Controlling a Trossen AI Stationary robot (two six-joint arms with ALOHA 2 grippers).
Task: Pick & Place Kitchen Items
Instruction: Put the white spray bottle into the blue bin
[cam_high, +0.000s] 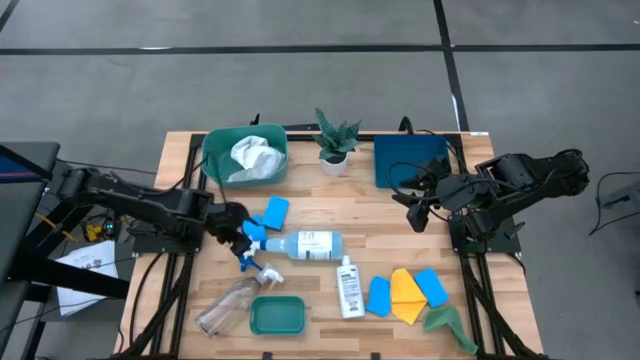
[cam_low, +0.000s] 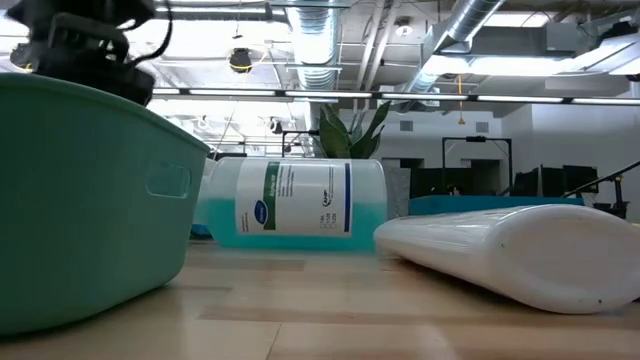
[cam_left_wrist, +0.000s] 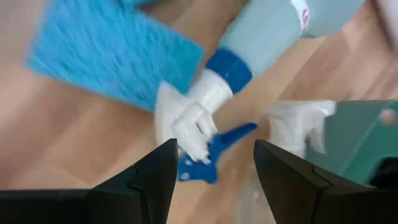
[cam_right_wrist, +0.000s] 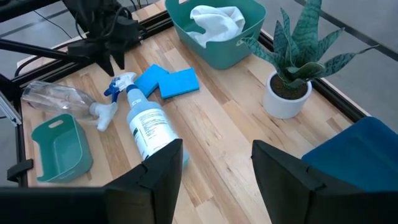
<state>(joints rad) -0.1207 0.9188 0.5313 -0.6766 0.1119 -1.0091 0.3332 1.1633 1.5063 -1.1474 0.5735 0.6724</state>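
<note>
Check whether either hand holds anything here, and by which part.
Nothing is held. The left hand is open above the trigger head of the light blue spray bottle; the right hand is open, away from the items.

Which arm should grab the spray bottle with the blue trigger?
Left. Its open end effector hovers right over the trigger; the right end effector waits by the blue tray, well away.

Light blue spray bottle (cam_high: 305, 244) lies on its side mid-table, blue trigger beside blue sponge (cam_high: 275, 211).
</note>
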